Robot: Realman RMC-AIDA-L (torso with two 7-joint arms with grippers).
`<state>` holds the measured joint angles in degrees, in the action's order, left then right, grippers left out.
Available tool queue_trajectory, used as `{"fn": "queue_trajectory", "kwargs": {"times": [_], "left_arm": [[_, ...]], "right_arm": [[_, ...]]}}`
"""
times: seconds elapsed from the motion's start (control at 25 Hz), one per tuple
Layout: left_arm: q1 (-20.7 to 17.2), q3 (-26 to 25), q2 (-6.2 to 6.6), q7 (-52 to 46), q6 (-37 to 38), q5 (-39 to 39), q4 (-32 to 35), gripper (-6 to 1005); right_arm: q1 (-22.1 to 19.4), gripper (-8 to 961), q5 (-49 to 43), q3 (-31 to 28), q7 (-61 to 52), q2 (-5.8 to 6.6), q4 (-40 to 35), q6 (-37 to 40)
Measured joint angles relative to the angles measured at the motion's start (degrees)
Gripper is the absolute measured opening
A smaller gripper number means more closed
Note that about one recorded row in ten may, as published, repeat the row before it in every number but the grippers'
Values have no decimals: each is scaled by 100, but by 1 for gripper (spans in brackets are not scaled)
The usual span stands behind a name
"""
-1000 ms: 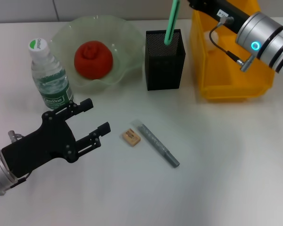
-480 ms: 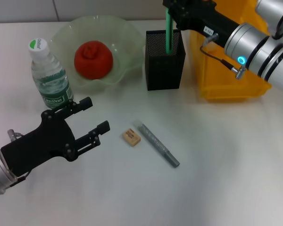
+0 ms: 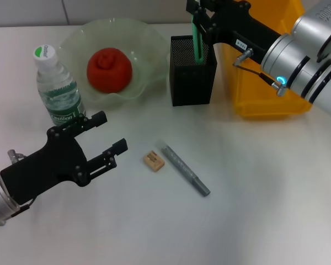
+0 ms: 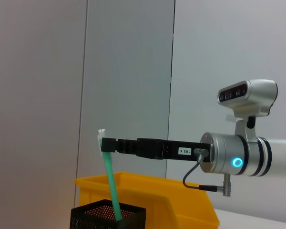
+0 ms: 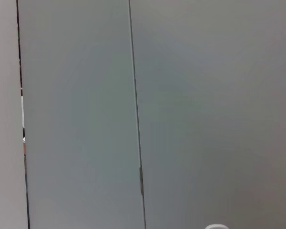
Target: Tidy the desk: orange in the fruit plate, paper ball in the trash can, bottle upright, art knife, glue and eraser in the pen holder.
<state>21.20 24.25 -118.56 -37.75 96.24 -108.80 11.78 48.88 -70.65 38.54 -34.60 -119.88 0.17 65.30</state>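
My right gripper (image 3: 197,25) is positioned directly above the black mesh pen holder (image 3: 192,77), at the far side of the desk. Its jaws are closed on the upper end of a green art knife (image 3: 197,41), which stands nearly upright with its lower end inside the holder. The left wrist view confirms this: the art knife (image 4: 111,183) runs from the right gripper (image 4: 104,143) down into the pen holder (image 4: 107,217). The yellow trash can (image 3: 267,66) stands just beside the holder, under my right arm. My left gripper (image 3: 102,139) hovers low over the near left part of the white desk (image 3: 254,193), jaws spread apart and holding nothing. The 2 loose items lie to its right: the tan eraser (image 3: 153,160) is nearest, just beyond the fingertips (image 3: 120,146), and the grey glue stick (image 3: 186,170) lies flat at an angle just past the eraser, apart from it. The water bottle (image 3: 56,88) stands upright just beyond the left gripper. The orange (image 3: 108,69) rests in the translucent green fruit plate (image 3: 149,41), between the bottle and the pen holder.
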Motion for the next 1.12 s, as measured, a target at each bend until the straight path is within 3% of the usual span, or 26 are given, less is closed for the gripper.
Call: {"fn": "queue_trajectory", "kwargs": {"times": [0.96, 1.12], "left_arm": [[7, -8, 9, -55, 36, 9, 0, 695], [17, -12, 9, -56, 36, 12, 0, 695]], "right_arm": [[-45, 313, -37, -2, 75, 0, 10, -24], [-45, 534, -49, 29, 76, 0, 10, 2]]}}
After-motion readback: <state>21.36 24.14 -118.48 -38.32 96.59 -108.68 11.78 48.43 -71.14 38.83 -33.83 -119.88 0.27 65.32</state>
